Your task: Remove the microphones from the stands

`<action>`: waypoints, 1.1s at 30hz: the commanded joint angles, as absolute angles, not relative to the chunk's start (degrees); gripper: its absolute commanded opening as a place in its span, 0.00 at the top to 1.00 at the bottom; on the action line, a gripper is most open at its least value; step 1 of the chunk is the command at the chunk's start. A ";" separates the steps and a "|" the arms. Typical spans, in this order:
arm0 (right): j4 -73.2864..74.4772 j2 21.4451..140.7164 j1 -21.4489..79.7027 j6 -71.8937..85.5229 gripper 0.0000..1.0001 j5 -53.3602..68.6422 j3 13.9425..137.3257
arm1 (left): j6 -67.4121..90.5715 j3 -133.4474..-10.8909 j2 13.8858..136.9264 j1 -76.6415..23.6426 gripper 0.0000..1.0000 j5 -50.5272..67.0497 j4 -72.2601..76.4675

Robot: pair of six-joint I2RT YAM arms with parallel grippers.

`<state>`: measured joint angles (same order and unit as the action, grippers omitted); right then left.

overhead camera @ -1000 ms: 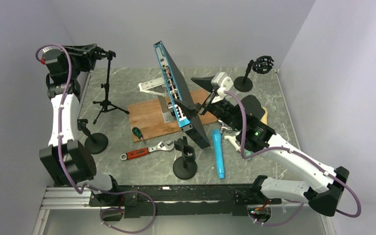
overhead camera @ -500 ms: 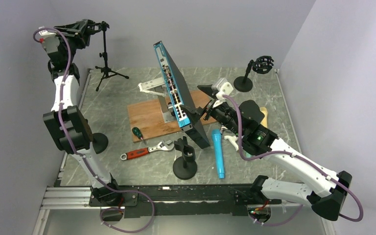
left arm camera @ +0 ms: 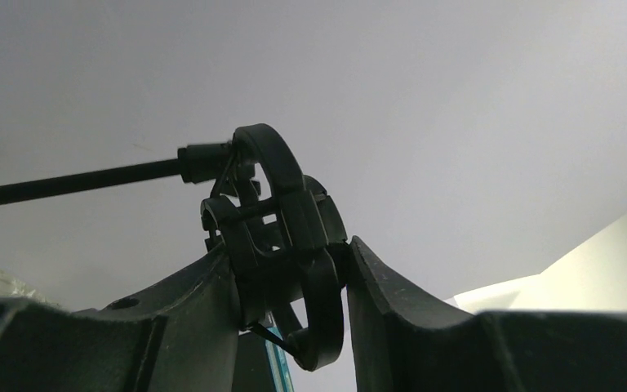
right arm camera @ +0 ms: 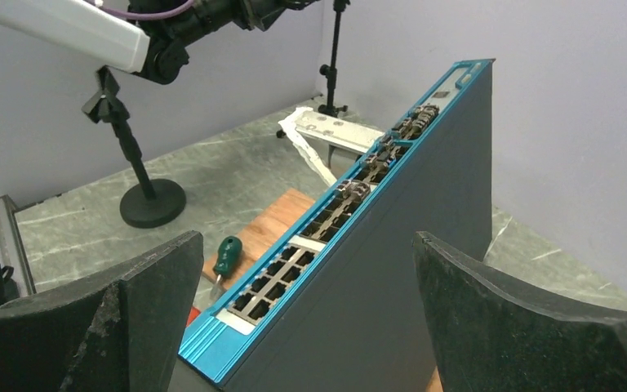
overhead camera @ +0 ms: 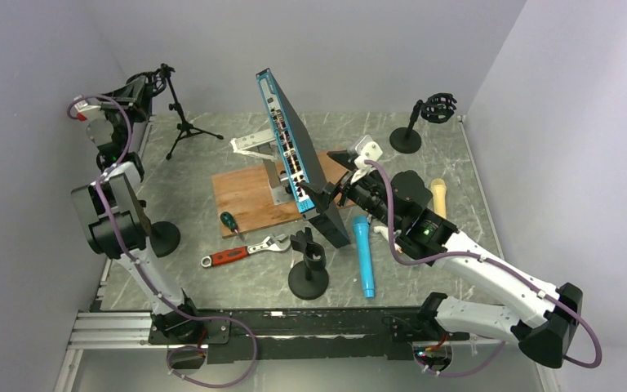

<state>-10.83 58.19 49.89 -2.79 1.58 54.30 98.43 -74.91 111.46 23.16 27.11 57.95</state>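
Top external view, change over the last second: left arm has shifted the tripod stand (overhead camera: 181,122) slightly near the back-left corner. The arm is now folded lower against the wall, and the stand's feet look to be down on the table. Right arm has come down a little over the same interval, beside the upright network switch (overhead camera: 294,155).

Meaning for the task (judgement): the clip in hand carries no microphone, so the stand move looks like clearing or repositioning, not the removal itself. The blue microphone (overhead camera: 364,257) lies flat on the table, out of any holder. It is behind and to the side of the right gripper (overhead camera: 336,175) and well apart from the left gripper (overhead camera: 145,84). The removal may already be done.

Left arm pose: elbow bent sharply, wrist raised at the stand's head. Left wrist view shows the jaws closed tight on the black mic clip (left arm camera: 282,220). The clip sits squarely between the fingers, with the stand's rod running off to one side of them.

Right arm pose: stretched forward, high above the table. The jaws are spread wide and hold nothing, with the switch's port face just ahead of the gap.
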 commanded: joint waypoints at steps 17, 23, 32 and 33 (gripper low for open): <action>-16.01 56.01 49.61 2.67 0.00 2.70 50.77 | 82.10 -65.50 92.78 27.17 0.01 36.49 41.55; -16.82 55.72 49.62 2.85 0.00 2.05 49.75 | 76.09 -69.87 89.77 26.86 0.00 39.55 27.28; -17.00 56.00 49.63 2.54 0.00 1.93 49.67 | 60.73 -82.92 85.28 26.16 0.01 32.82 -2.95; -16.99 56.05 49.56 2.50 0.00 1.93 49.59 | 59.74 -84.20 85.27 25.88 0.02 32.74 -3.58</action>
<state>-13.58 57.14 49.80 2.13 1.96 49.82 67.85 -78.52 88.12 26.50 34.48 6.20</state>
